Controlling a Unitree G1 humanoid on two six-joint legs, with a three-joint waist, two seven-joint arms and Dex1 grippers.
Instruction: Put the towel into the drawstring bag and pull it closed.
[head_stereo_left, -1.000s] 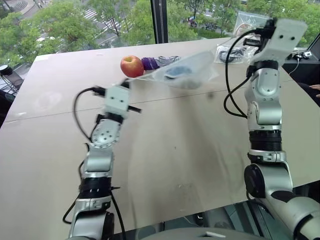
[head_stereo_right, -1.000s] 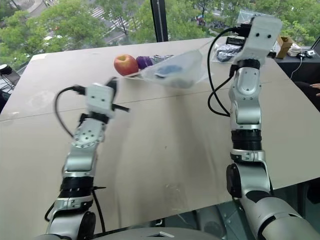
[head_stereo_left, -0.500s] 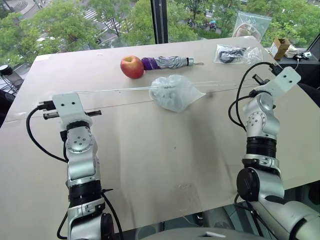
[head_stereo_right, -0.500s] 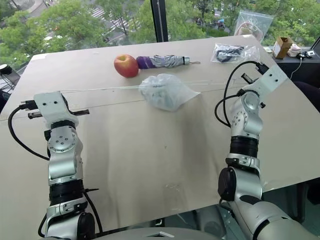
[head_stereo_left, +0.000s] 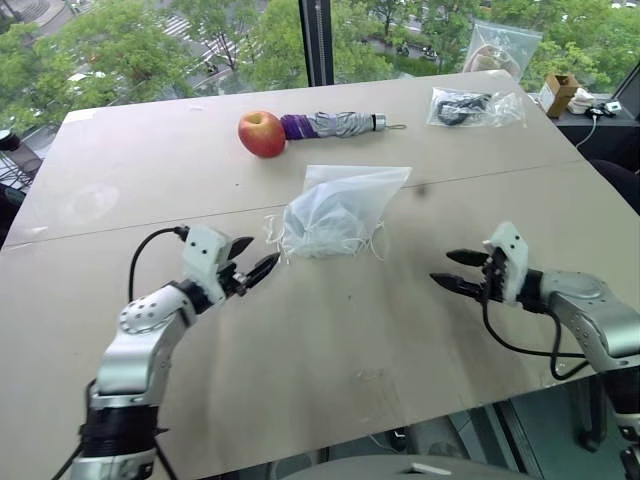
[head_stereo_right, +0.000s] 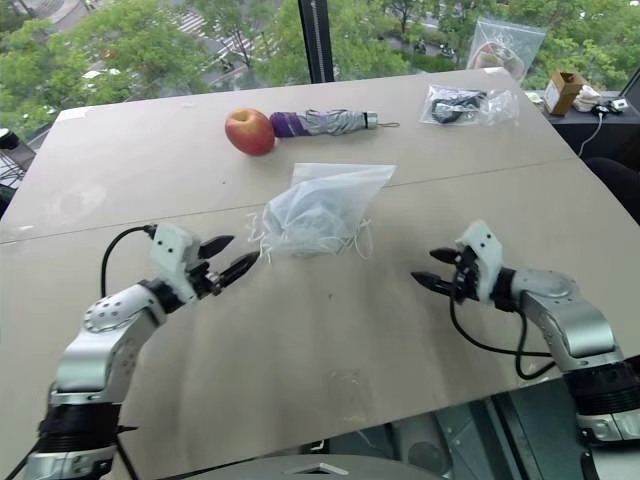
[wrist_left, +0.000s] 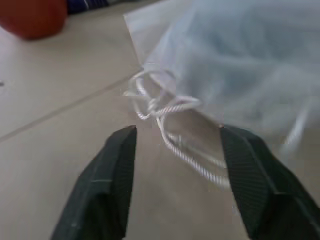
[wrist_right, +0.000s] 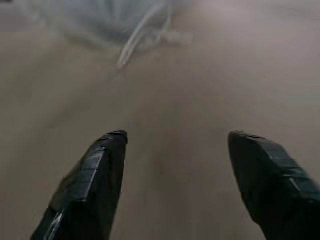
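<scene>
Drawstring bag lying on the table, lumpy and bulging, presumably with the towel inside, though only a faint bluish tinge seen through the fabric and not enough to be sure. Mouth gathered, cord loops spilling loose onto the wood at both sides of the bunched end. Left gripper low over the table, jaws spread wide and holding nothing, pointing toward the bag; cords lying just ahead of its tips and a touch to the right, near but not touching, seen close in the left wrist view between and beyond the two black fingers. Right gripper likewise wide and empty, aimed leftward at the bag but well apart from it, with bare table between. Bag's long axis running from the gathered mouth near the left gripper away toward the far right corner, so obliquely away from both. Left arm clearly the nearer one to the cords; right arm with further to travel to reach the loop on its side. By count: one bag, two grippers, one apple, one folded umbrella, two clear plastic bags far beyond the right gripper, one small box at the table's far edge. Task judged nearly complete, perhaps only a last check of the closure remaining.
</scene>
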